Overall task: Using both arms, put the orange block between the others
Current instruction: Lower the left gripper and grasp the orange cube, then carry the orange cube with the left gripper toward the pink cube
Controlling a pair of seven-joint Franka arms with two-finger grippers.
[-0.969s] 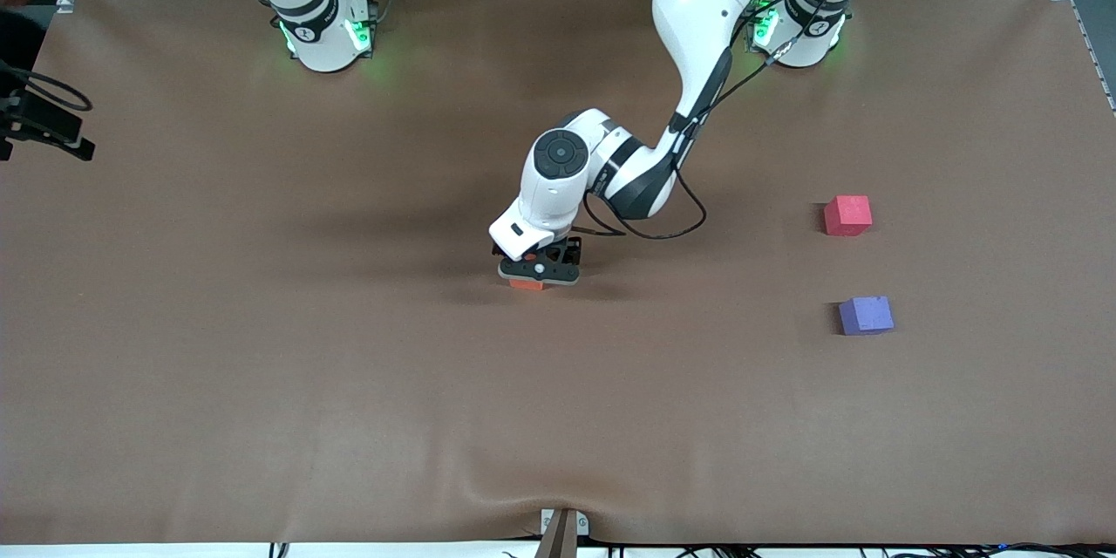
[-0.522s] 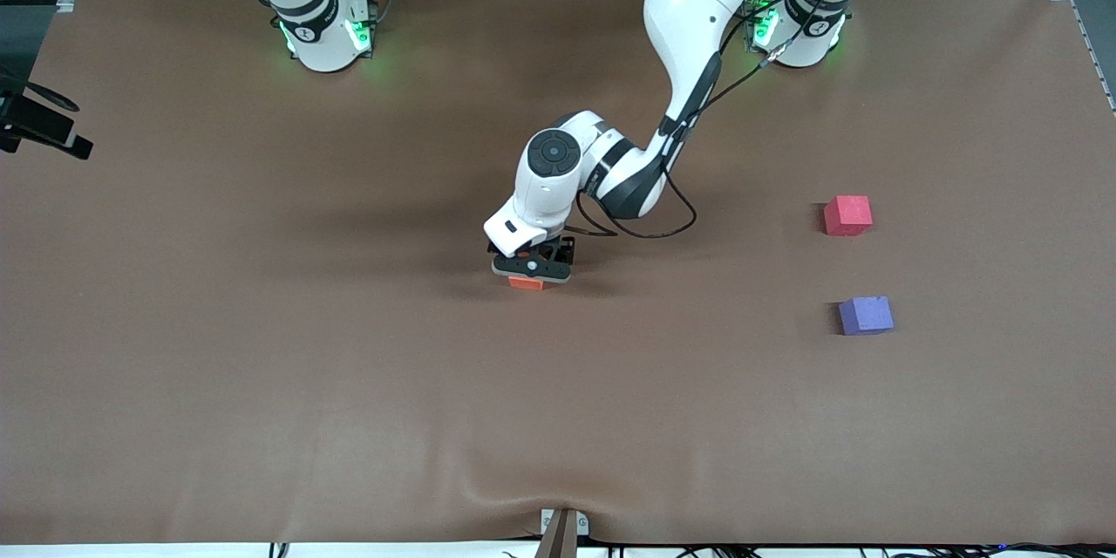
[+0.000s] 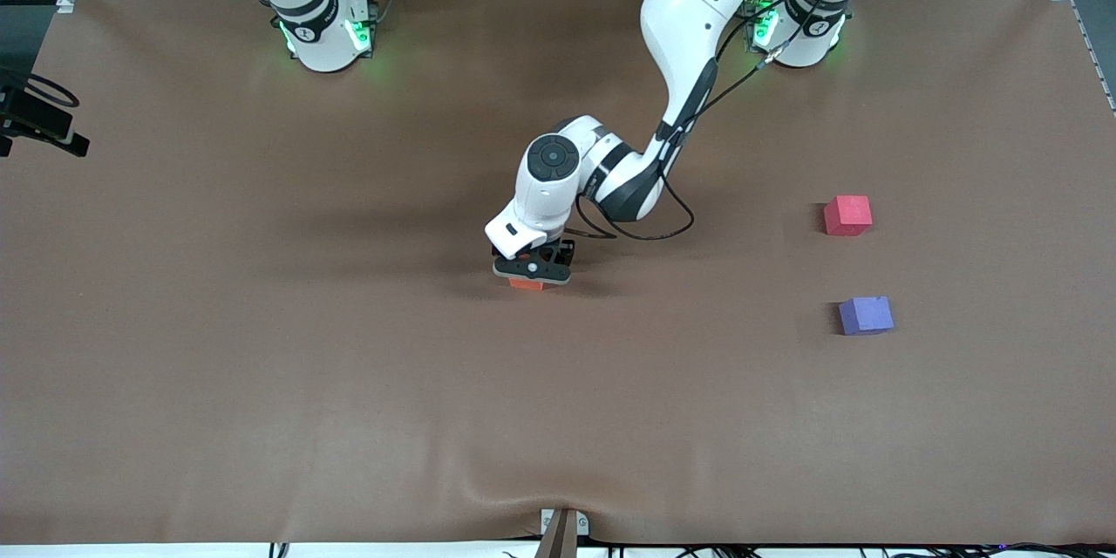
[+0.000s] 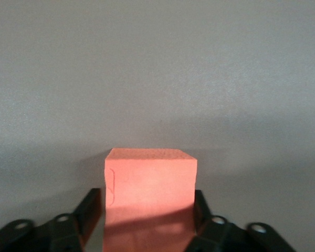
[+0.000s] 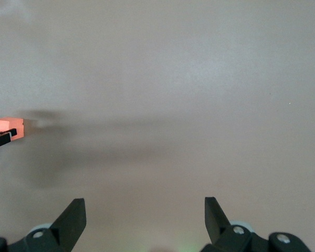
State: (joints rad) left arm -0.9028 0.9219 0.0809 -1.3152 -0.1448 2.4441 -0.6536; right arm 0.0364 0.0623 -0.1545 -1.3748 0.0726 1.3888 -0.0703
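1. While the left arm reaches down to the middle of the counter (image 3: 261, 366), its left gripper (image 3: 532, 272) sits low over the orange block (image 3: 527, 284).
2. Seen from the left wrist, the orange block (image 4: 149, 194) stands between the 2 black fingers (image 4: 88, 214), and the fingers are closing, but the gripper is not yet clamped on the block.
3. From the front, only a thin orange edge peeks out under the gripper, and the block looks like it rests on the brown counter.
4. Toward the left arm's end of the counter sit the 2 other cubes, well apart from the orange block.
5. Of these 2, the pinkish-red cube (image 3: 847, 215) is farther from the front camera, and the bluish-purple cube (image 3: 866, 315) is nearer to it.
6. A bare gap of counter lies between the 2 cubes.
7. Up near its base, the right arm waits, and its hand shows at the far left edge of the front view.
8. Seen from the right wrist, the right gripper (image 5: 145, 218) hangs over bare counter with its 2 fingers spread wide apart and nothing between them.
9. That same view shows the orange block (image 5: 7, 127) far off, with a bit of the left gripper on it.
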